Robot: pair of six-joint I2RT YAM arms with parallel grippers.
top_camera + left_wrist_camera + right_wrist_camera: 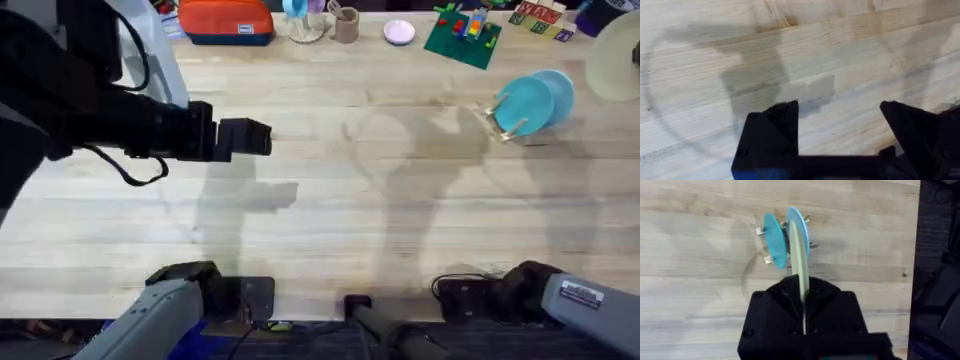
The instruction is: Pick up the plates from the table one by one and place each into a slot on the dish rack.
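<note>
The right pincer [803,305] clamps the cream plate [799,260] edge-on, upper right, above the dish rack [785,240]. Misaligned, it could knock the teal plate [774,240]. Left pincer [840,125] gapes over bare surface [840,50].

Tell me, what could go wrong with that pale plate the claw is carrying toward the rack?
The right claw pinches the cream plate by its thin edge, so it might slip or twist. The rack already holds a teal plate and a light blue plate; the newcomer could knock them or tip the small rack.
</note>
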